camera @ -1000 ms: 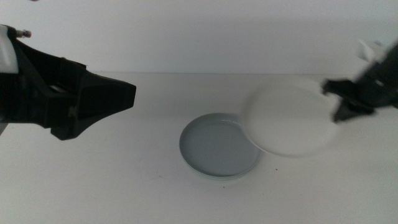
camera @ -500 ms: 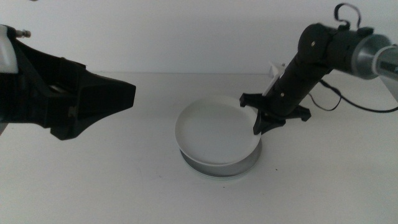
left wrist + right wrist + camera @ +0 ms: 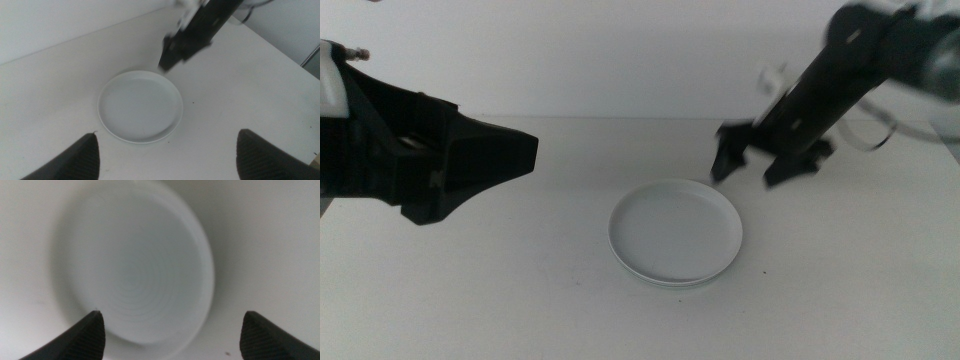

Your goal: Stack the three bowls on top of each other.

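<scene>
One stack of bowls (image 3: 675, 232) with white on top, two grippers, left (image 3: 470, 160) and right (image 3: 765, 165)

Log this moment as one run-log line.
stage: release done | white shallow round bowl tops stack, centre table | right pincer open, empty, above stack's far rim | left pincer open, waiting

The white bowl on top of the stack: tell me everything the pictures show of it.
The white bowl is a shallow, plate-like round dish with a low rim, smooth and matte, empty inside. It lies level and upright near the middle of the table, nested on another bowl whose edge peeks out beneath its near side. Nothing grips it: the right gripper hangs open just behind its far right rim, apart from it, and the left gripper waits open off to the left.
</scene>
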Tool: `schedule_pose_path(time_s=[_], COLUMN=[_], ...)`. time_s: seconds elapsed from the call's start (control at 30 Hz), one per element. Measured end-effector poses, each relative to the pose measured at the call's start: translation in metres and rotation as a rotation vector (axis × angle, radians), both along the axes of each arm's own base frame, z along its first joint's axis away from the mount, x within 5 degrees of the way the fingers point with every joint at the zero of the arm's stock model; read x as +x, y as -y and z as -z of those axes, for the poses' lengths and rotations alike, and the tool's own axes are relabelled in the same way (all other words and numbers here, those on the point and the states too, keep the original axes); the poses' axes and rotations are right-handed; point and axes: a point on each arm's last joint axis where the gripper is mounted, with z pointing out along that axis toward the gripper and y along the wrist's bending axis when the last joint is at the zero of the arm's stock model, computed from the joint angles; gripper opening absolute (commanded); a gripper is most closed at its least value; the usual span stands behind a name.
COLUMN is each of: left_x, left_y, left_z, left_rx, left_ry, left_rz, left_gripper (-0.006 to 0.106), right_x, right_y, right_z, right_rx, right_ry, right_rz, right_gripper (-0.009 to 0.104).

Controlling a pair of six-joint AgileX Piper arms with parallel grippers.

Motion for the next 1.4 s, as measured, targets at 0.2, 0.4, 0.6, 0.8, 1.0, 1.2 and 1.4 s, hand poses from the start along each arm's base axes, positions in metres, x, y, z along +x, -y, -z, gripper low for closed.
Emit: schedule_pose_path(time_s=[0.2, 0.4, 0.6, 0.8, 1.0, 1.2, 1.4], left_x=[0.000, 0.000, 0.000, 0.004, -0.011, -0.043, -0.064], left_y=[0.000, 0.000, 0.000, -0.012, -0.037, -0.064, -0.070], left_z=[0.000, 0.000, 0.000, -0.003, 0.013, 0.044, 0.067], left_rx=[0.000, 0.000, 0.006, 0.030, 0.018, 0.045, 0.025], left_ry=[0.000, 0.000, 0.005, 0.205, 0.377, 0.415, 0.441], left_rz=[0.000, 0.000, -0.004, -0.116, -0.275, -0.457, -0.522], left_gripper=[0.094, 0.094, 0.094, 0.094, 0.094, 0.094, 0.094], right_x=[-0.049, -0.147, -0.195, -0.197, -0.197, -0.197, -0.197], right_y=[0.062, 0.106, 0.116, 0.117, 0.117, 0.117, 0.117], right_z=[-0.113, -0.139, -0.124, -0.128, -0.127, -0.127, -0.127], right_rx=[0.035, -0.031, -0.033, -0.026, -0.021, -0.018, -0.016], right_ry=[0.333, 0.582, 0.702, 0.753, 0.752, 0.748, 0.747], right_rz=[0.109, 0.200, 0.231, 0.241, 0.249, 0.254, 0.257], right_gripper=[0.092, 0.092, 0.092, 0.092, 0.092, 0.092, 0.092])
